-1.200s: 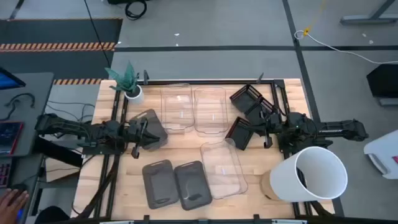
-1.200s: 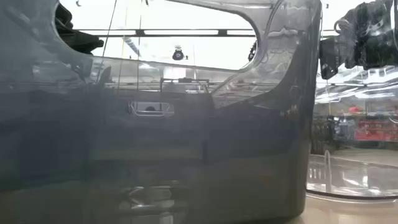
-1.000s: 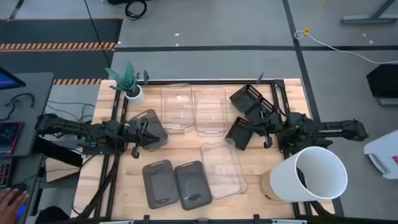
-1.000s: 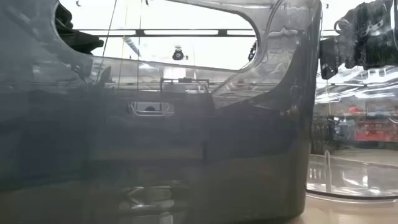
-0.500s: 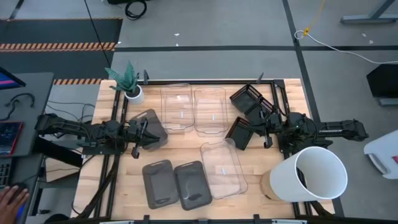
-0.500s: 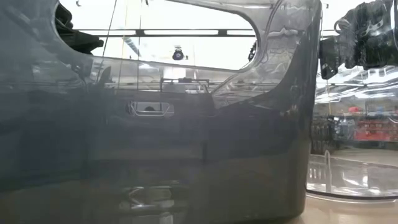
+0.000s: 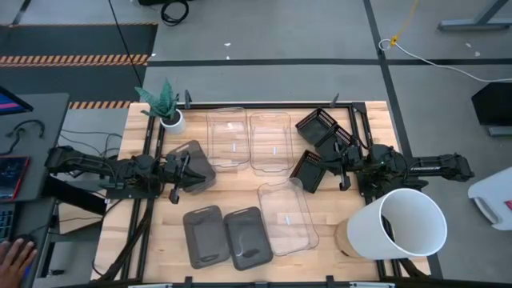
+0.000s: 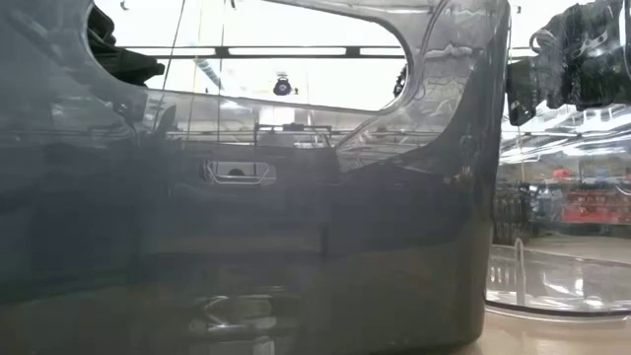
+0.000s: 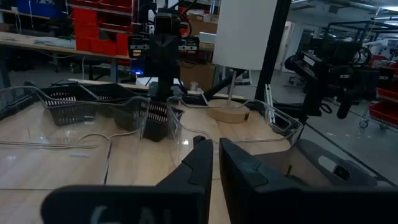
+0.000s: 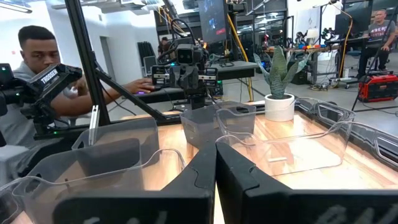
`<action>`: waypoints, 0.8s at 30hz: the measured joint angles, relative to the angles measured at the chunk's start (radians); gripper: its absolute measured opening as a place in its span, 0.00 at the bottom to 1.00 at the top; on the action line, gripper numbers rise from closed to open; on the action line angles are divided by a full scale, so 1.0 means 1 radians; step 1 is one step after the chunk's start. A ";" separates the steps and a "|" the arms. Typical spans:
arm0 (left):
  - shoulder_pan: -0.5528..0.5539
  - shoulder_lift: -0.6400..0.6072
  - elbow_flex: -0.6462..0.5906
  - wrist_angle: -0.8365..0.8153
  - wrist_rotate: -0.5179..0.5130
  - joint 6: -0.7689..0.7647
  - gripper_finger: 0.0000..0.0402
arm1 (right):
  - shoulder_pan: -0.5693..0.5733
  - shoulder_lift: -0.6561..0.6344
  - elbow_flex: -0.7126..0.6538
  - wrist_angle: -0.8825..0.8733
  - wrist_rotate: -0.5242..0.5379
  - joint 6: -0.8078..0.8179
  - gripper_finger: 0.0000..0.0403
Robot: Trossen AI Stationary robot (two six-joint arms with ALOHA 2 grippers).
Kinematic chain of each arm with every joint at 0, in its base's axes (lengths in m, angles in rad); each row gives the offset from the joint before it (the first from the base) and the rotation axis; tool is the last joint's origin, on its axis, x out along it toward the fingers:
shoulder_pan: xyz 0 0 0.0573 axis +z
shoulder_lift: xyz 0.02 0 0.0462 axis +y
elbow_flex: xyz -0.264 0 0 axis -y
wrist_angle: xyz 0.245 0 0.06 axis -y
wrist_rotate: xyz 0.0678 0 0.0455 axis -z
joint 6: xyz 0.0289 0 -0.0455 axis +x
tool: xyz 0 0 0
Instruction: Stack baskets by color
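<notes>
Nothing has moved over the last second, arms frozen, no stacking progress. Left pincer (image 7: 186,173) sits nearly closed in the air above a grey basket (image 7: 196,164) at the left of the surface (image 7: 320,248), basket standing flat. Two grey baskets (image 7: 226,237) lie side by side at the front, clear baskets (image 7: 250,140) at the back, another clear one (image 7: 288,218) in front of them. Right pincer (image 7: 342,166) is closed, in the air above the black baskets (image 7: 308,170); it grips nothing. Judged: grey stack next

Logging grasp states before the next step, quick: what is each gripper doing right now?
Left gripper: closed and empty, above a dark grey basket.
Right gripper: closed and empty, above the black slatted baskets.
</notes>
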 joint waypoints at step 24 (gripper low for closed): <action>0.000 0.000 0.000 0.000 0.000 0.000 0.06 | 0.000 0.000 0.000 0.000 0.000 0.000 0.03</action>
